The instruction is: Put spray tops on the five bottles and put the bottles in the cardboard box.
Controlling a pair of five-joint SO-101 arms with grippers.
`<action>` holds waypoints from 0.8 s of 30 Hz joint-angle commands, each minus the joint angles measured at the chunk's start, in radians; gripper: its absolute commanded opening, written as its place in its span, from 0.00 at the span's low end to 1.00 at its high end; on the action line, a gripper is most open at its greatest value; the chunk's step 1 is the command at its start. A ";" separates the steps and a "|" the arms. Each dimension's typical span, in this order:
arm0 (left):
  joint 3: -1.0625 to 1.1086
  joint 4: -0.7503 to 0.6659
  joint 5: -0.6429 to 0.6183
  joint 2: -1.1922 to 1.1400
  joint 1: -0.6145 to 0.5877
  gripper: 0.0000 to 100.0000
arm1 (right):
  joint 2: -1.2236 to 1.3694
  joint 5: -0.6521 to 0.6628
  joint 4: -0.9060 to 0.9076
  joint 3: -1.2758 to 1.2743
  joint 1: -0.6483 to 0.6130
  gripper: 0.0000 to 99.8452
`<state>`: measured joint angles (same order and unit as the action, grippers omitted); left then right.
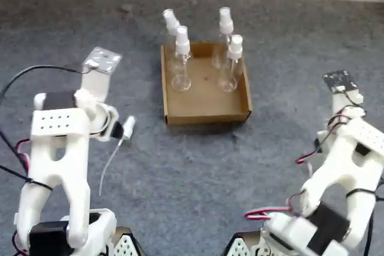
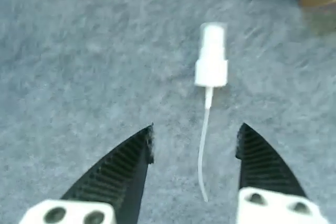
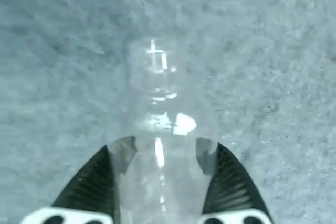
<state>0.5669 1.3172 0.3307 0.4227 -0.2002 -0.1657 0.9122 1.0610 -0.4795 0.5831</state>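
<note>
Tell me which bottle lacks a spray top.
The clear bottle between the right gripper's jaws; the four others in the cardboard box wear white tops.

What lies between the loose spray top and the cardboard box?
Nothing but bare grey carpet, as the high view shows: the spray top lies apart from the cardboard box.

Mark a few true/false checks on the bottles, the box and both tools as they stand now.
1. Four bottles in the cardboard box carry spray tops. True.
2. The left tool is shut on the loose spray top. False: it is open, and the top lies on the carpet just ahead of it.
3. The right tool grips a clear bottle. True.
4. The cardboard box lies tipped on its side. False: it sits flat, open side up.
</note>
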 commanded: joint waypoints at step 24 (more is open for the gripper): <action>-0.400 -0.106 -0.052 -0.766 0.116 0.02 | 0.211 0.186 -0.024 0.082 0.053 0.01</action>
<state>0.2140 1.2144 0.2816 -0.3214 -0.0729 0.0537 1.0856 1.0457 -0.4473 0.6214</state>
